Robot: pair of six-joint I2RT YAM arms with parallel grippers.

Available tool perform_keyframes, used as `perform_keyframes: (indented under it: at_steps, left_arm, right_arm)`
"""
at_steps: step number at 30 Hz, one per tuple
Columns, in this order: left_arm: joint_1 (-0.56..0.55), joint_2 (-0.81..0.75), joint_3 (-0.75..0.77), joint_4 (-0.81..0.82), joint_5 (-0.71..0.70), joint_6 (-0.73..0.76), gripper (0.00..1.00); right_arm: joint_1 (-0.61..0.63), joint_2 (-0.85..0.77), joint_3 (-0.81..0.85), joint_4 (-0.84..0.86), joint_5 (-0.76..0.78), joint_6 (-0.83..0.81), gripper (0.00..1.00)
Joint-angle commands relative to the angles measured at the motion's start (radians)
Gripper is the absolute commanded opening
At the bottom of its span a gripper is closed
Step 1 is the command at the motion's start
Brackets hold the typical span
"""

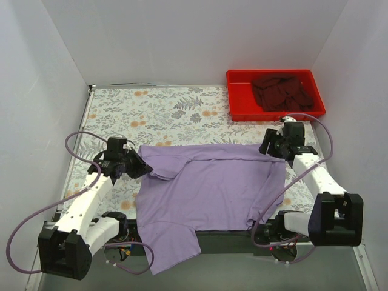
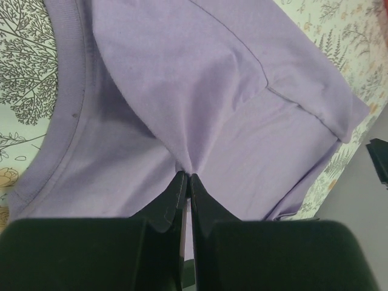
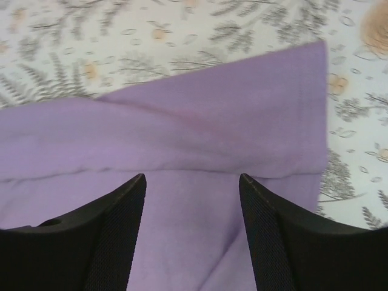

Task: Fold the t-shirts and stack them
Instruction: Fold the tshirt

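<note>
Left wrist view: the limp lavender t-shirt (image 2: 212, 115), best gripped at edges, is pinched by closed left fingers (image 2: 174, 200); right fingers (image 3: 115, 236) are spread, empty.

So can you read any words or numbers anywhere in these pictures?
No words, numbers or signs show in any view.
The purple t-shirt is plain, with no print or visible tag.
The maroon t-shirt and red tray show no label.
The tablecloth has only leaves and flowers.
</note>
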Motion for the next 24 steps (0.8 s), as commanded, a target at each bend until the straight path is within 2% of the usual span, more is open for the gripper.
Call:
perform_keyframes:
  at_steps: [1, 3, 4, 6, 7, 9, 13, 19, 24]
  left_arm:
    - [0.004, 0.058, 0.055, 0.048, 0.01, 0.031, 0.0]
    - [0.004, 0.123, 0.11, 0.065, -0.027, 0.068, 0.0]
    - [0.004, 0.146, 0.133, 0.076, -0.045, 0.078, 0.0]
    - [0.004, 0.228, 0.176, 0.093, -0.103, 0.109, 0.0]
    - [0.004, 0.256, 0.223, 0.111, -0.12, 0.12, 0.0]
    - [0.004, 0.348, 0.266, 0.14, -0.169, 0.141, 0.0]
    - [0.004, 0.503, 0.355, 0.171, -0.202, 0.172, 0.0]
    - [0.004, 0.653, 0.424, 0.212, -0.215, 0.218, 0.0]
    - [0.004, 0.746, 0.502, 0.22, -0.232, 0.25, 0.0]
  right_arm:
    - [0.11, -0.101, -0.015, 0.057, -0.171, -0.021, 0.7]
    - [0.19, -0.129, -0.029, 0.103, -0.166, -0.042, 0.7]
    - [0.283, -0.14, -0.029, 0.12, -0.159, -0.044, 0.7]
    - [0.377, -0.132, -0.023, 0.18, -0.142, -0.049, 0.69]
    - [0.46, -0.106, -0.016, 0.201, -0.142, -0.047, 0.68]
    - [0.537, -0.066, 0.003, 0.252, -0.14, -0.049, 0.66]
    - [0.736, 0.114, 0.134, 0.31, -0.116, -0.09, 0.61]
    - [0.917, 0.358, 0.302, 0.361, -0.053, -0.197, 0.59]
    - [0.976, 0.518, 0.437, 0.392, -0.034, -0.248, 0.54]
